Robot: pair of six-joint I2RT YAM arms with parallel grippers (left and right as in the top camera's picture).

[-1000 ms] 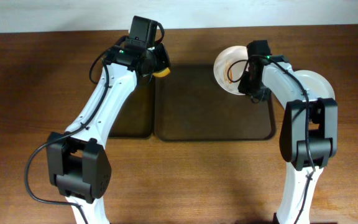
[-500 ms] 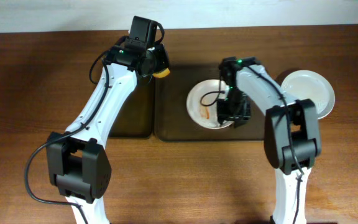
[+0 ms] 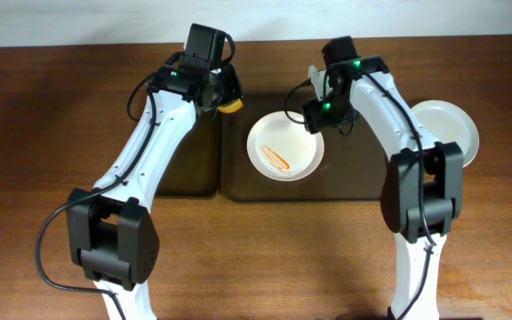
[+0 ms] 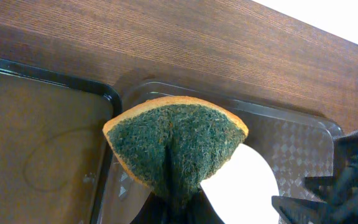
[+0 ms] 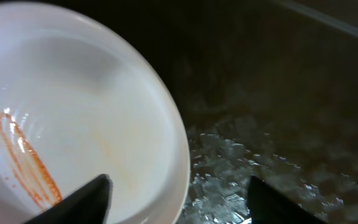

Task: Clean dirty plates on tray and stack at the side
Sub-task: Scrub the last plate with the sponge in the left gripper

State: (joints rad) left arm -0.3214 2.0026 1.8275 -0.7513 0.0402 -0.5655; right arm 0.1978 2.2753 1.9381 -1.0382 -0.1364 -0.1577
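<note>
A white plate (image 3: pixel 284 148) with an orange-red smear lies flat on the left half of the dark right tray (image 3: pixel 354 178). My right gripper (image 3: pixel 316 116) is open at the plate's back right rim. In the right wrist view the plate (image 5: pixel 73 118) has one finger of this gripper (image 5: pixel 180 190) over it and the other over the tray (image 5: pixel 278 112). My left gripper (image 3: pixel 223 92) is shut on a green and yellow sponge (image 4: pixel 176 143), held above the tray's back left corner. A clean white plate (image 3: pixel 447 130) lies on the table to the right.
A second dark tray (image 3: pixel 189 156) sits left of the first, and shows in the left wrist view (image 4: pixel 36 137). The brown wooden table (image 3: pixel 43 133) extends on all sides. The right arm's dark fingers (image 4: pixel 347 183) show at the left wrist view's lower right.
The right arm brought the dirty plate from the tray's back right to its left half. The plate now lies flat, and the gripper is open at its rim. The left arm has not moved.
</note>
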